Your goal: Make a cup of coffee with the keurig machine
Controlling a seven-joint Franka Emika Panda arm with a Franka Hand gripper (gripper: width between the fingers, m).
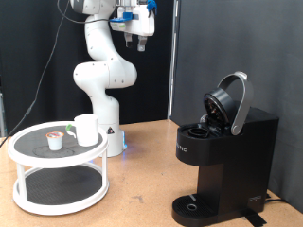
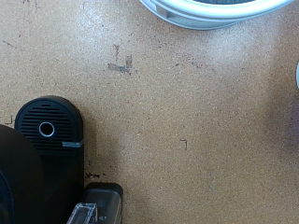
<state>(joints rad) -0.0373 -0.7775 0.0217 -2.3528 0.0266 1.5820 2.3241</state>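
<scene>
**Arm parked high, nothing picked up yet**

From where I stand, the job looks barely begun. The keurig machine (image 1: 222, 156) sits at the exterior view's right on the wooden counter (image 1: 142, 180) with its rounded lid tipped up and the brew chamber open. No cup stands on its round drip base. The cup (image 1: 86, 130) is well apart from it, on the top shelf of a white two-tier round stand (image 1: 57, 170) at the exterior view's left, with the small pod (image 1: 56, 140) just beside it.

My guess is that the step in hand is the first reach, toward the stand or the open machine; I cannot say which. Whatever is fetched, the hand would have to come down a long way first.

The arm is folded upright, and its end effector (image 1: 140, 40) hangs near the exterior view's top, fingers pointing down, far above everything. It holds nothing that I can see. The fingers are spread. The wrist view shows only bare counter, part of the machine and a sliver of the stand's rim (image 2: 210, 14).
</scene>
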